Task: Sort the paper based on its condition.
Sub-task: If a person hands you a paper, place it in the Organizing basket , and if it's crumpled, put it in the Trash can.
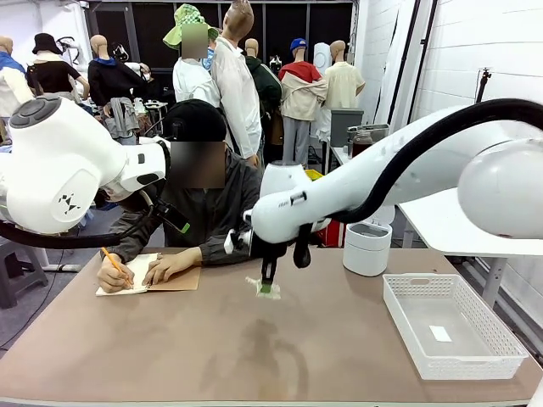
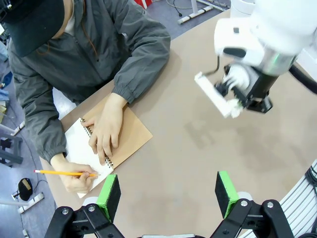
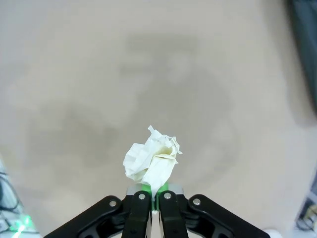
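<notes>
- The right hand [image 3: 151,192] is clamped on a crumpled wad of paper [image 3: 151,157], which sticks out past its fingertips.
- Hand and paper hang above the middle of the tabletop [image 1: 127,348], left of the white basket [image 1: 403,326].
- The left hand [image 2: 168,191] has its pads apart, holding nothing.

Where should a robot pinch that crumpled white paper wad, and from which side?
A protruding fold at its edge, from above. The crumpled white paper wad is lumpy and soft, so a thin crease fits between narrow jaws; the right gripper pinches one such fold now.
</notes>
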